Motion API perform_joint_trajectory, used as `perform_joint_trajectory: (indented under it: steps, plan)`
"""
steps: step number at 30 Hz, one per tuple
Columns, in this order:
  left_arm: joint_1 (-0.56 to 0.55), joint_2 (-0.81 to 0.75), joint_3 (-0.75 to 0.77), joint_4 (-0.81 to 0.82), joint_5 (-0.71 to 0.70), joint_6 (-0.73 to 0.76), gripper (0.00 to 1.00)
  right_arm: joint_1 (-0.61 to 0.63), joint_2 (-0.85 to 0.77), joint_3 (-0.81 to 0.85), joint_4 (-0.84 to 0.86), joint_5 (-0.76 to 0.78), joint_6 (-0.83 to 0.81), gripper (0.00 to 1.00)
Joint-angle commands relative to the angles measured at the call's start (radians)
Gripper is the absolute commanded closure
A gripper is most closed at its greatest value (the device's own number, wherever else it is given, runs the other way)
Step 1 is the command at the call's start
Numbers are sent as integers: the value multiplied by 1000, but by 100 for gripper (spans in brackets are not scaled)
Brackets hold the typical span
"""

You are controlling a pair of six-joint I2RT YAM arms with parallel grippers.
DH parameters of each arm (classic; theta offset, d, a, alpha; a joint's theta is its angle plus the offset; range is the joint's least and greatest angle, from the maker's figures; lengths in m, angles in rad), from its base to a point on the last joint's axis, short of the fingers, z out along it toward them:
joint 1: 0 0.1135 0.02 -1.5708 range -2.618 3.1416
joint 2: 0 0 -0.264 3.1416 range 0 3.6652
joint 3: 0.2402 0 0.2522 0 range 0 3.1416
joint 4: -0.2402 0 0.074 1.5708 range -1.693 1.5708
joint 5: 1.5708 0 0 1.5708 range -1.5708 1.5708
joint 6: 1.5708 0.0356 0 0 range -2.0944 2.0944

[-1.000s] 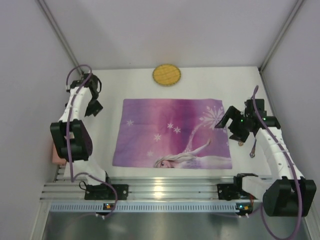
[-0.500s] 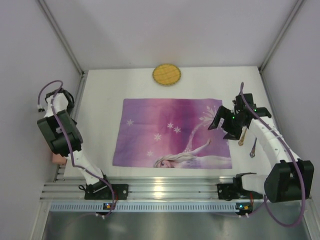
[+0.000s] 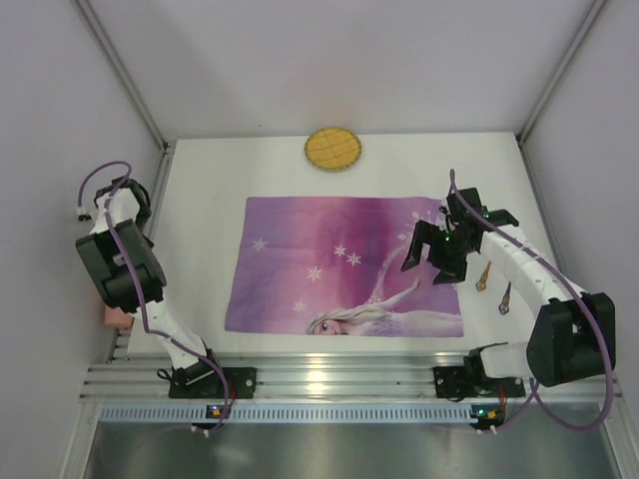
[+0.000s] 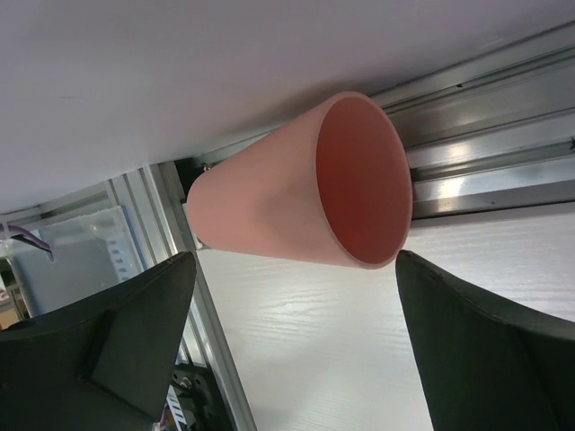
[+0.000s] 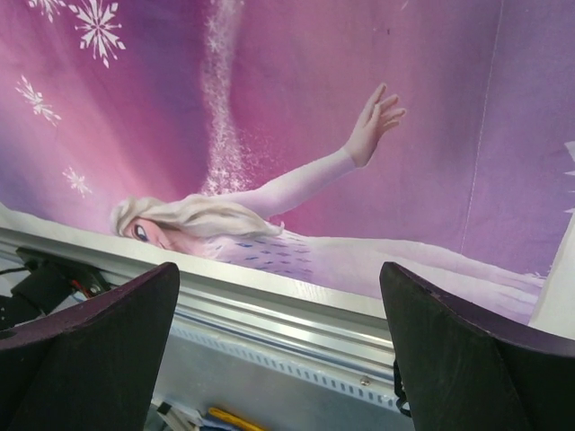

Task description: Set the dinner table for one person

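Table [image 3: 200,230] carries a purple placemat [image 3: 329,259] — right end effector [image 5: 278,269] hovers over it, jaws wide, empty; left end effector [image 4: 296,278], also spread and empty, faces a pink cup [image 4: 287,197].

Tabletop [image 3: 200,249]: white, matte, rectangular, with an aluminium rail [image 3: 319,379] along its near edge
Middle: a purple printed placemat [image 3: 329,259] lies flat, long sides parallel to the rail, near edge close to it
Far edge: a round yellow woven mat [image 3: 332,150], apart from the placemat
Right side: two slim utensils [image 3: 482,276] [image 3: 505,297] on bare white just beside the placemat; kind too small to tell
Near left: a pink cup [image 4: 296,189] at the rail; its footing is unclear
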Motion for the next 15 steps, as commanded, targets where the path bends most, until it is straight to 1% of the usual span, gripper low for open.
perform_joint_trajectory:
  steps: [1,5,8,11,12,14,15]
  plan:
    - [3,10,-18,13,-80,-34,2,30,19,52,9,-3,-38,6]
    - [3,31,-31,13,-117,-45,5,53,40,63,6,-1,-58,6]
    - [1,60,-43,13,-174,-48,7,57,57,65,5,-6,-67,6]
    - [4,80,-63,45,-204,-31,7,60,68,62,5,-7,-75,6]
    - [3,82,-75,54,-207,-25,11,61,71,62,5,-7,-80,6]
    - [3,85,-84,54,-211,-25,23,61,82,60,5,-6,-84,6]
    - [3,84,-95,53,-207,-31,43,61,86,62,5,-4,-84,6]
